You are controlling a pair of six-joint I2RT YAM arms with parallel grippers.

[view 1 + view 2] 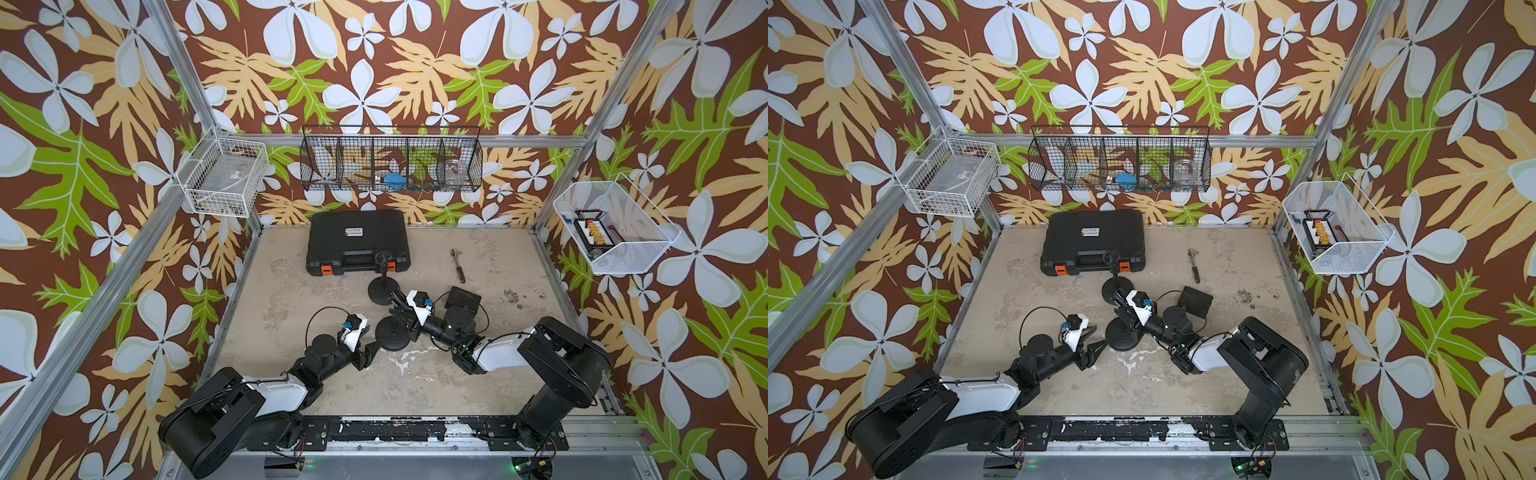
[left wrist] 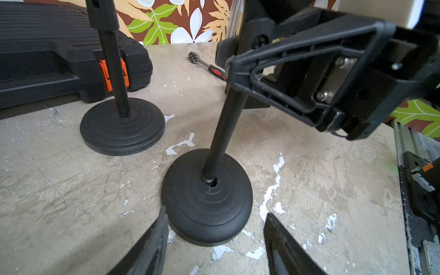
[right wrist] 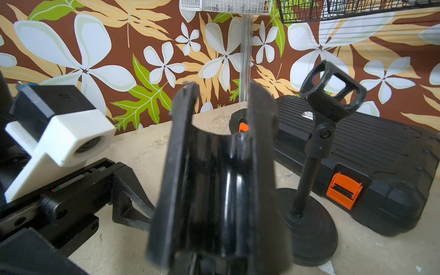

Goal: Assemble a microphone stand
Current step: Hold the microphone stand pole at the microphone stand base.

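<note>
The unfinished microphone stand stood near the middle of the table (image 1: 519, 374), in front of the finished stand (image 1: 382, 286) and well clear of the tool case (image 1: 357, 241). Its base (image 2: 207, 197) was a round black disc with raised rings on top and a small hole at its centre, lying flat on the worn surface. Its pole (image 2: 221, 133) was a plain black tube, leaning rather than upright. The narrow lower tip rested at the edge of the hole, part of which showed beside it.

The right gripper (image 1: 397, 308) was pressed together on the upper part of the pole; in the right wrist view the glossy tube lay between its fingers (image 3: 181, 147).

The left gripper (image 2: 215, 215) was spread wide and held nothing, with the near rim of the base between its tips. Whether a tip touched the rim could not be told.

A ratchet (image 1: 458, 266) lay farther back on the table.
</note>
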